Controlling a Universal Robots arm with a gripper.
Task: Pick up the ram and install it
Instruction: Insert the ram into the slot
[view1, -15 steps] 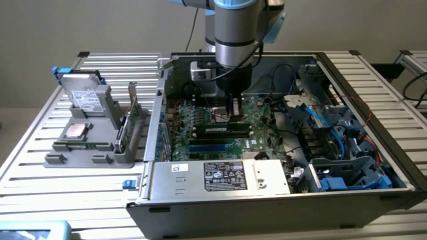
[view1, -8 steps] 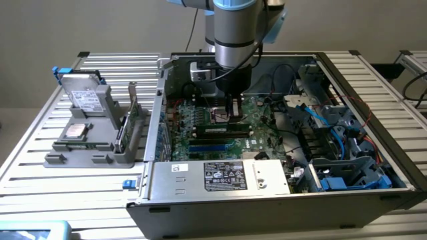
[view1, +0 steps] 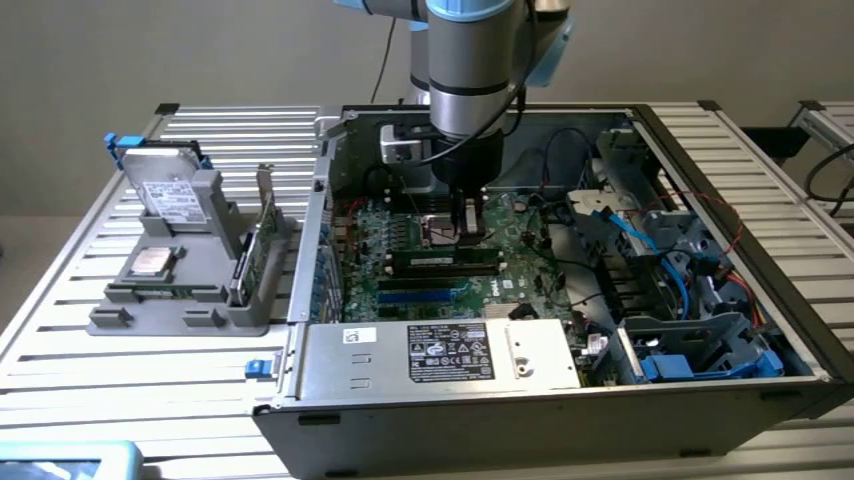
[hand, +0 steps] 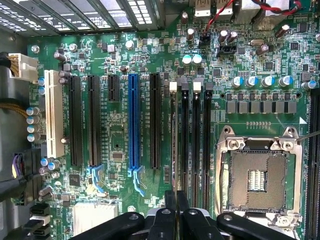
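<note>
The ram (view1: 447, 259) is standing in its slot, at seven o'clock just beneath the gripper (view1: 469, 236). Its clenched fingers (hand: 168, 220) are possibly pressing the top edge, so pushing straight down, evenly, is mattering most.

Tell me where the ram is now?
In the exterior view the ram sits in a slot on the motherboard inside the open computer case, right under the gripper.

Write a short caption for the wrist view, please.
Shut fingers above the ram slotted into the motherboard, beside the empty processor socket.
</note>
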